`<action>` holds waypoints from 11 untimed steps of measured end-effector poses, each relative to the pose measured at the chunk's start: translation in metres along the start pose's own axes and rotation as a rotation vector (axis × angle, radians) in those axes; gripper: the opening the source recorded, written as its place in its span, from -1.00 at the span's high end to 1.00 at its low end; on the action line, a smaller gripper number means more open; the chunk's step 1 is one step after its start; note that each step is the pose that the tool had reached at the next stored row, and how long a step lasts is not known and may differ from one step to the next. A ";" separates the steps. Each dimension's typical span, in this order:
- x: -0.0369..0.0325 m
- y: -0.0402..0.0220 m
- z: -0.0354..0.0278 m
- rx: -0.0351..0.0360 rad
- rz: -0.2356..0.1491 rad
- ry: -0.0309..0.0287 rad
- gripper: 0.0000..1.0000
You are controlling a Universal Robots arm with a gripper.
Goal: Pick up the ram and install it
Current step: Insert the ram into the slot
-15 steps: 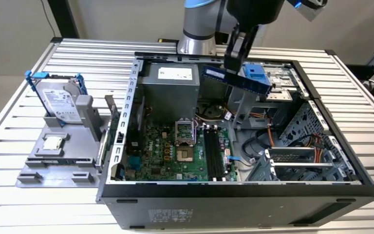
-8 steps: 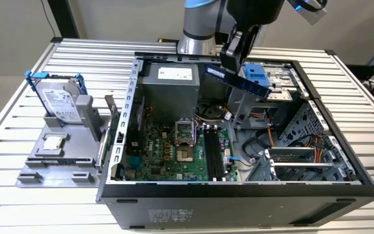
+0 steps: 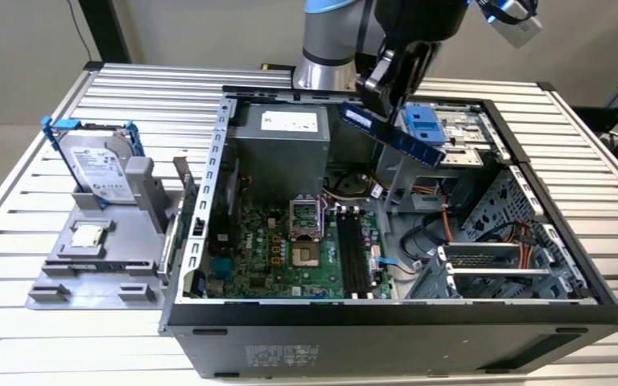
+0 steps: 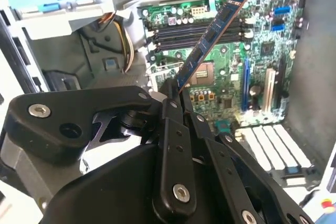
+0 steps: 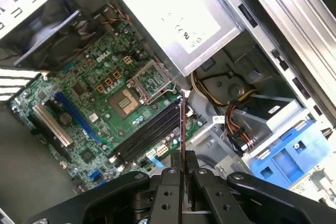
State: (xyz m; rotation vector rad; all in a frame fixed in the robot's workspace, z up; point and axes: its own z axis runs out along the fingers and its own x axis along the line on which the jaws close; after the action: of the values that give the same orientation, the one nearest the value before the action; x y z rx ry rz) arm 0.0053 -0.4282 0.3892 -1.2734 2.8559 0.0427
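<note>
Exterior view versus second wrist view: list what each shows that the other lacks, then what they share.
Exterior view: the arm, the table, and the hard drive and processor on a gray stand outside the case, at that view's left.
Second wrist view: a close look at the gripper clamped on the ram.
Both: the ram held tilted over the open case, the motherboard and its black memory slots.

Black tool [image 4: 175, 96] grips ram [image 4: 210, 40]; ram slants across memory slots [image 4: 178, 31] on motherboard [image 4: 262, 45].
</note>
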 end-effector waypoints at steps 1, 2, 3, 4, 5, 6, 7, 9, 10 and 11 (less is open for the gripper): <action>0.0000 0.0000 0.0001 0.0005 0.020 -0.0004 1.00; 0.0000 0.0000 0.0002 0.0009 0.037 -0.0007 1.00; 0.0000 0.0000 0.0003 0.0013 0.056 -0.0011 1.00; 0.0000 0.0000 0.0004 0.0017 0.073 -0.0015 1.00; 0.0000 0.0000 0.0006 0.0022 0.092 -0.0018 1.00; 0.0000 0.0000 0.0006 0.0027 0.110 -0.0021 1.00; 0.0000 0.0000 0.0008 0.0031 0.128 -0.0025 1.00; 0.0000 0.0000 0.0010 0.0040 0.164 -0.0031 1.00; 0.0000 0.0000 0.0012 0.0044 0.182 -0.0035 1.00; 0.0000 0.0000 0.0013 0.0048 0.200 -0.0038 1.00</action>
State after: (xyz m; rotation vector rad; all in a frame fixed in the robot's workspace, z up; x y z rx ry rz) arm 0.0053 -0.4282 0.3879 -0.9811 2.9663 0.0402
